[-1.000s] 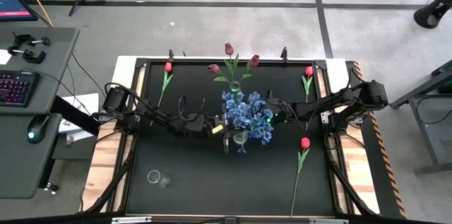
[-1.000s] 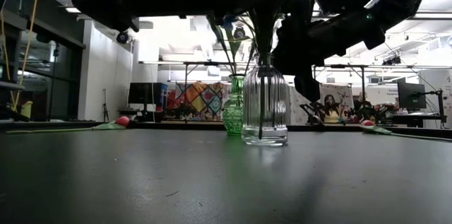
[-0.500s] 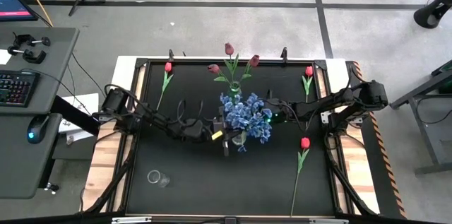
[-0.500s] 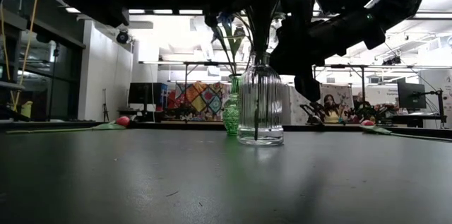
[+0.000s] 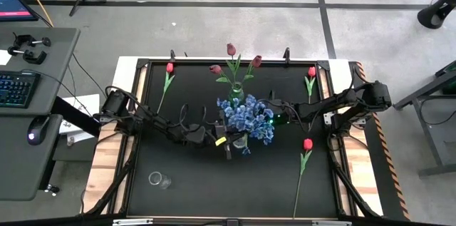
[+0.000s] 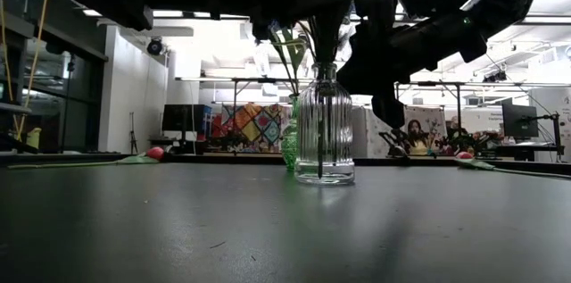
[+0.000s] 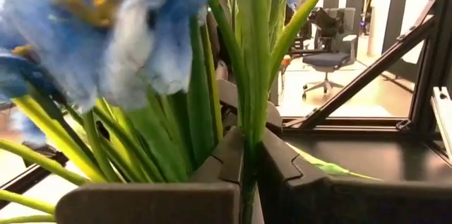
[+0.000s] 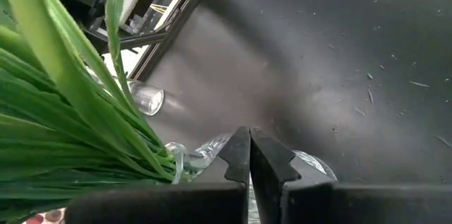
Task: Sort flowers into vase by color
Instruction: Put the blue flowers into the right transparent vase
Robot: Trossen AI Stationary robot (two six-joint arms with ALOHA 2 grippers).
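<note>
We're dragging the clear vase [image 6: 324, 124] sideways: in the low view it's sliding left, now covering the green vase [image 5: 236, 92] behind it. Left gripper [image 7: 244, 155] is clamped on a green stem of the blue flowers [image 5: 247, 117]; right gripper [image 8: 249, 155] is pinched shut, probably on nothing, hard to confirm. Red tulips [image 5: 306, 147] are waiting on the table [image 5: 192, 183], so the bunch needs seating first.

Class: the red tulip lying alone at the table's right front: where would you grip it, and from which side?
Take the red tulip by its bare stem below the leaves, coming straight down and closing across it. It lies flat on the table, long thin stem running toward the front edge, so only its top is open.
</note>
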